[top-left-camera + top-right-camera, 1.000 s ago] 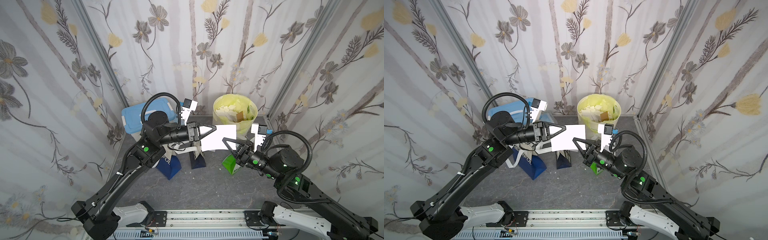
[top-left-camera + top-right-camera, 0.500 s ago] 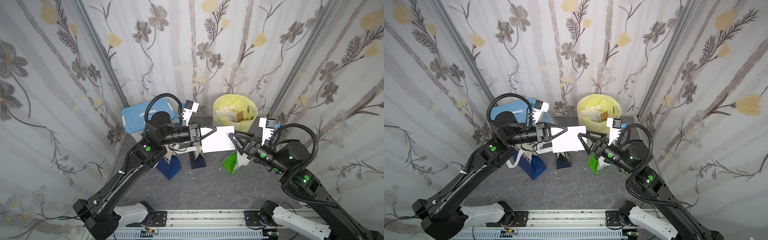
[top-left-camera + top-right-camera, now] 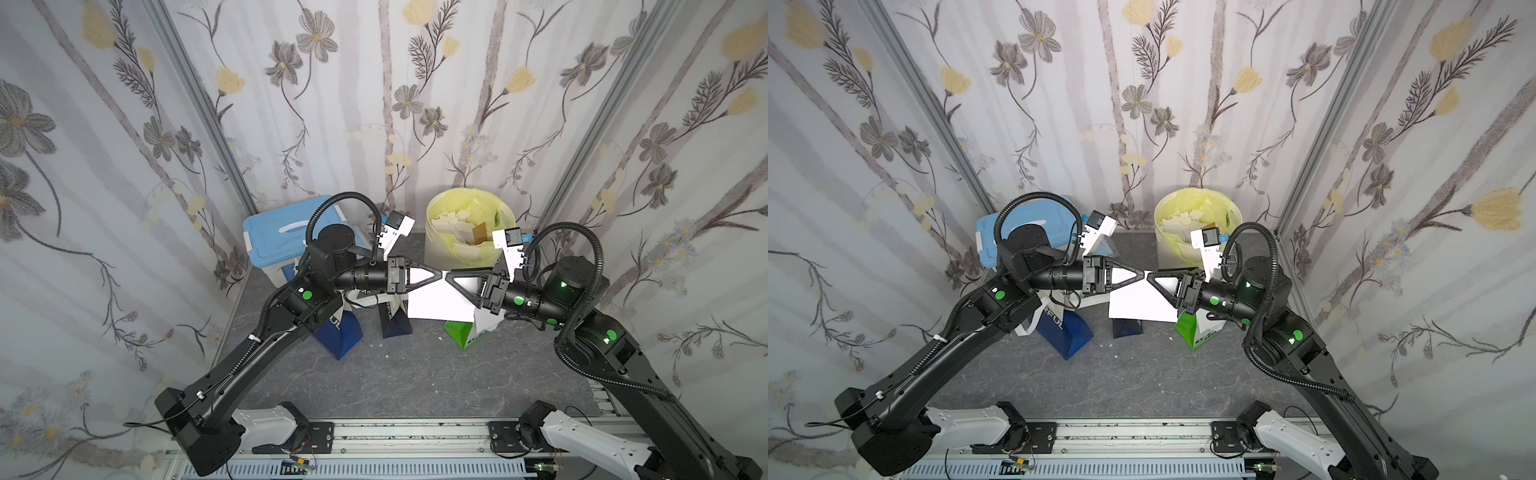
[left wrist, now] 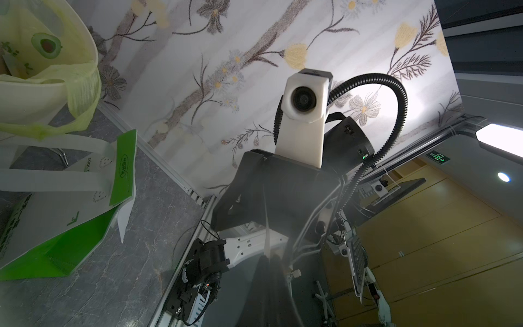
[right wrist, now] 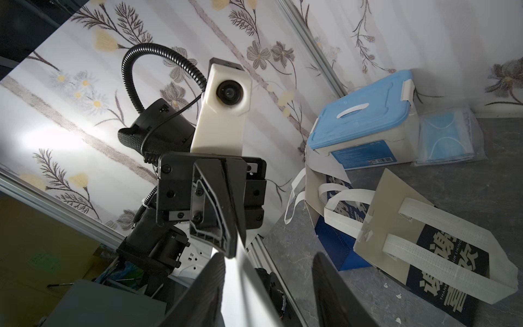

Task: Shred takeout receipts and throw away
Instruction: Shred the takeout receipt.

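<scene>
A white takeout receipt [image 3: 436, 301] [image 3: 1138, 303] hangs in the air above the bags, in both top views. My left gripper [image 3: 439, 274] [image 3: 1143, 274] is shut on its top edge. In the left wrist view the left gripper [image 4: 268, 256] pinches the sheet [image 4: 266, 220], which shows edge-on. My right gripper [image 3: 447, 275] [image 3: 1148, 275] meets it tip to tip. In the right wrist view the right gripper [image 5: 267, 256] stands open, with the receipt's edge [image 5: 243, 271] between its fingers, close to one finger [image 5: 218, 263].
A yellow-lined bin [image 3: 432, 241] holding paper scraps stands at the back. Below the receipt stand a green bag [image 3: 461, 332], a navy bag [image 3: 395, 324] and a blue bag [image 3: 340, 336]. A blue-lidded box [image 3: 274, 237] sits at the back left.
My right gripper let go of the receipt's lower right corner, opened, and moved to the top edge beside the left gripper's tip. The left gripper kept its hold.
</scene>
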`<state>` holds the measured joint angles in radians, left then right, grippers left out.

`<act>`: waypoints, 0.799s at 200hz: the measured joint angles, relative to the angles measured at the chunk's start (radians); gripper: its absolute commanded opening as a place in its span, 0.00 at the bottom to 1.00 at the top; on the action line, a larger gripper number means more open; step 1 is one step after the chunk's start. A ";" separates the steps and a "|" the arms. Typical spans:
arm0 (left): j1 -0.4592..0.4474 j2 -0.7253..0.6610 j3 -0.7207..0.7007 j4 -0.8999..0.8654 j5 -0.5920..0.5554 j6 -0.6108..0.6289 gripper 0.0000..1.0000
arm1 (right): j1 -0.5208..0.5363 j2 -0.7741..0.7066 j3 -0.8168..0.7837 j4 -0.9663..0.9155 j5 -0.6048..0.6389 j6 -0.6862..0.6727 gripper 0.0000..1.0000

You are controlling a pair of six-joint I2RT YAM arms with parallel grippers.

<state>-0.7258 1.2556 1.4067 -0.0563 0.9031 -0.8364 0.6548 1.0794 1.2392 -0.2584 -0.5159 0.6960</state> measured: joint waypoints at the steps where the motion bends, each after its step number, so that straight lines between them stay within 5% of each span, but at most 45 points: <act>1: 0.000 0.000 0.000 -0.001 0.000 0.000 0.00 | 0.000 0.000 0.000 0.000 -0.002 0.000 0.40; 55: -0.006 0.000 0.000 -0.031 0.010 0.004 0.00 | -0.002 0.014 0.001 -0.001 -0.062 0.018 0.00; 96: -0.006 0.001 0.003 -0.041 0.006 0.006 0.19 | -0.002 0.012 0.000 -0.001 -0.068 0.017 0.00; 160: -0.006 0.028 0.049 -0.070 -0.033 -0.002 0.04 | -0.002 0.012 -0.006 -0.004 -0.064 -0.008 0.00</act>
<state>-0.7322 1.2835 1.4555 -0.1261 0.8703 -0.8383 0.6533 1.0916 1.2335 -0.2623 -0.5804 0.6880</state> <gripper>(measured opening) 0.076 0.049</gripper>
